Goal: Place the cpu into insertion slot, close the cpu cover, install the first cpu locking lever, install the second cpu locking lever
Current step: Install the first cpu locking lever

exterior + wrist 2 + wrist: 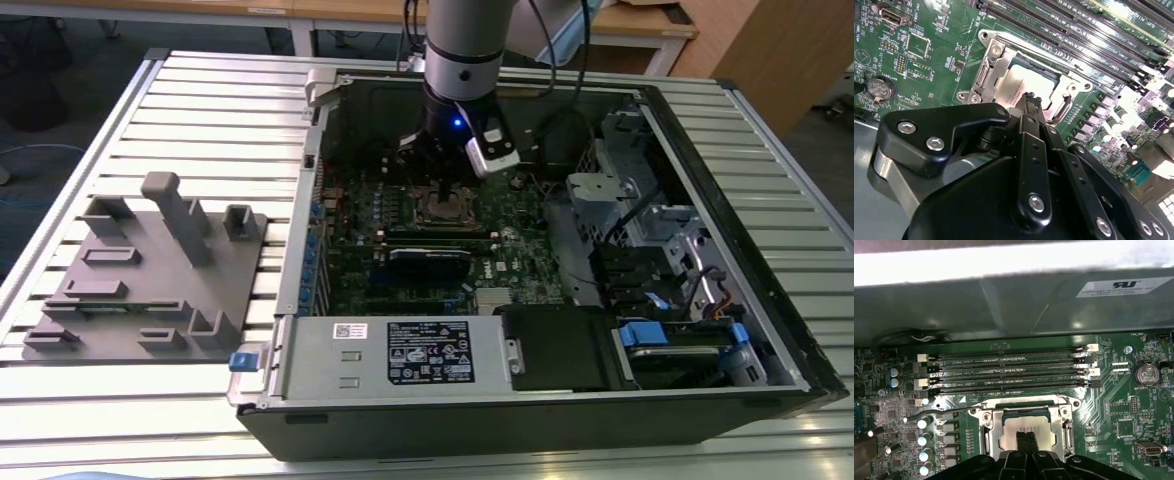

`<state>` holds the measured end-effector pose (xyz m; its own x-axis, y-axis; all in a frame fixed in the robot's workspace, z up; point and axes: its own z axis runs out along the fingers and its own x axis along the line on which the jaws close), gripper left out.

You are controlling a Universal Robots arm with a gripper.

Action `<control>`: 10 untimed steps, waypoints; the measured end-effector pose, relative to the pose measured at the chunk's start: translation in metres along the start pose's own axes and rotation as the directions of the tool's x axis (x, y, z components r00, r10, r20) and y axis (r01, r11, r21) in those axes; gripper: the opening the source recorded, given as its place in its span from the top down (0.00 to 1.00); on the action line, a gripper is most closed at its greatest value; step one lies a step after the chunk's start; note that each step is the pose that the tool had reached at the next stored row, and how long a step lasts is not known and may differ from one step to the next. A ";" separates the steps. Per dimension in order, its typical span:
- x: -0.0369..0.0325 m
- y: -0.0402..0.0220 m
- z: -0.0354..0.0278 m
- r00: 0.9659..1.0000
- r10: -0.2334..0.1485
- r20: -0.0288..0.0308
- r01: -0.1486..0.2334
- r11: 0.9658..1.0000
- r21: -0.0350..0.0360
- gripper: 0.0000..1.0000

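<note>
The cpu (1013, 432) lies flat in the insertion slot (441, 208) on the green motherboard, its dull silver top showing in both wrist views (1013, 86). The cpu cover (986, 434) is down around it, a silvery frame (988, 75) bordering the chip. My gripper (1026, 438) hangs straight over the socket with its black fingers together, the tips (1029, 101) at the chip's top surface; I cannot tell whether they touch it. A thin metal locking lever (936, 413) sticks out sideways from the socket, and another rod (1064, 67) runs along the socket's edge by the memory slots.
Long black memory slots (1009, 372) lie just beyond the socket, with capacitors (924, 440) beside it. The open computer case (747, 240) walls in the board; a power supply (400, 350) sits at its front. A grey fixture plate (147, 270) lies at the exterior view's left.
</note>
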<state>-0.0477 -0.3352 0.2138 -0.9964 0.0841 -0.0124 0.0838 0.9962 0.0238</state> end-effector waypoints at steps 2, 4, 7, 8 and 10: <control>0.0000 -0.0001 0.0000 1.000 0.000 0.000 0.000 1.000 0.000 0.90; 0.0000 -0.0001 -0.0007 1.000 0.000 0.000 0.000 1.000 0.000 0.90; 0.0000 0.0000 -0.0019 1.000 0.000 0.000 0.000 1.000 0.000 0.90; 0.0000 0.0000 -0.0022 1.000 0.000 0.000 0.000 1.000 0.000 0.90; 0.0000 0.0000 -0.0024 1.000 0.000 0.000 0.000 1.000 0.000 0.90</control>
<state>-0.0477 -0.3352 0.2161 -0.9964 0.0842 -0.0125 0.0839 0.9962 0.0241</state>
